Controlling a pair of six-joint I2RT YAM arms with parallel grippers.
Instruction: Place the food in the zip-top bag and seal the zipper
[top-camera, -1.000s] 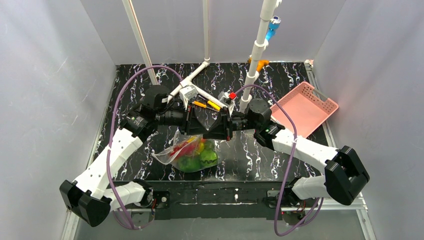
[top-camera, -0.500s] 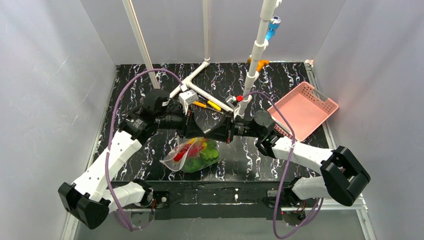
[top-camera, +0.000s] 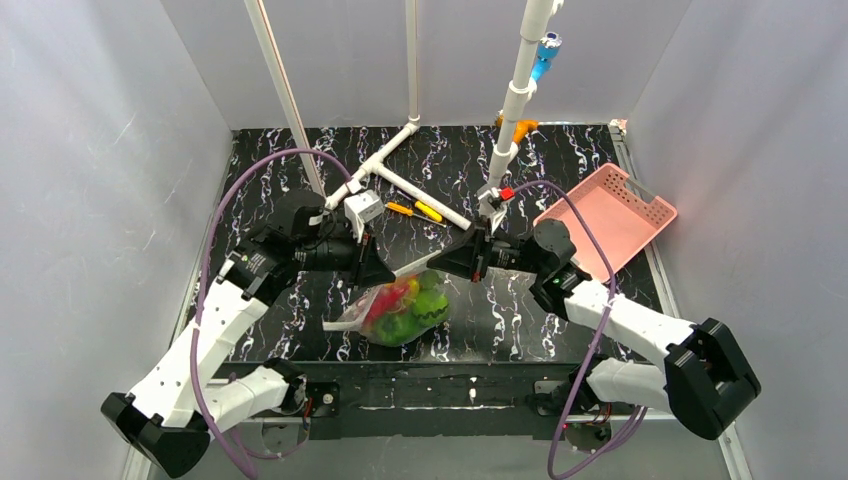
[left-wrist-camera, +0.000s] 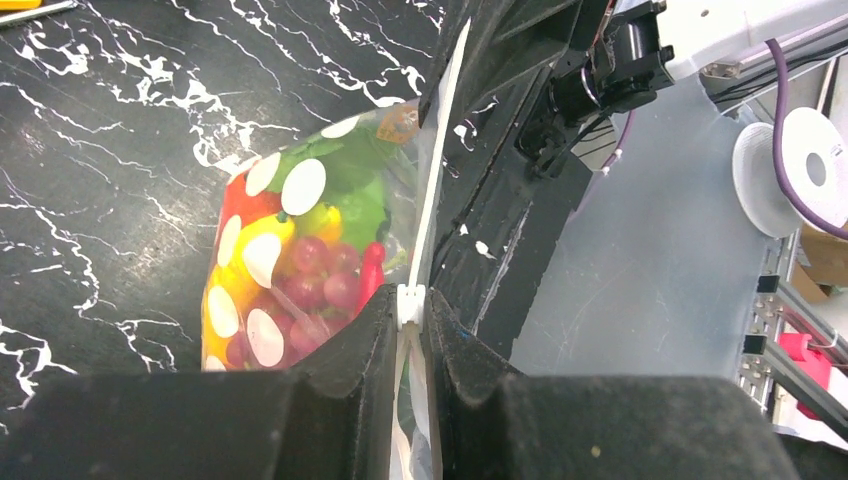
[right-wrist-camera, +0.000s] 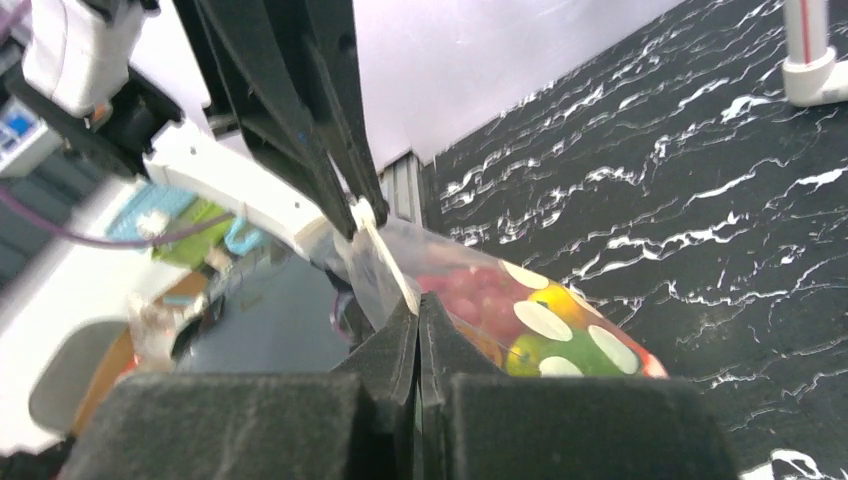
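The zip-top bag (top-camera: 398, 318), clear with white dots, hangs just above the black marble table between my two grippers. The food (top-camera: 428, 305) is inside it: green pieces, red peppers, yellow ones, and dark red grapes (left-wrist-camera: 322, 284). My left gripper (top-camera: 388, 277) is shut on the zipper's white slider. My right gripper (top-camera: 445, 268) is shut on the bag's mouth edge at one end, and its view (right-wrist-camera: 418, 305) shows the bag (right-wrist-camera: 545, 322) just beyond its fingers. The zipper strip (top-camera: 416, 268) runs taut between them.
A pink perforated basket (top-camera: 608, 215) lies tilted at the right. White pipes (top-camera: 400, 185) lie on the table behind the grippers, and one pipe (top-camera: 512, 110) stands upright. Small yellow and orange-handled tools (top-camera: 415, 209) lie by the pipes. The table's front edge is just below the bag.
Both grippers have drawn apart, left going left and right going right, and the left has come nearer the front. The bag's mouth edge is now stretched between them and the bag has shifted slightly right.
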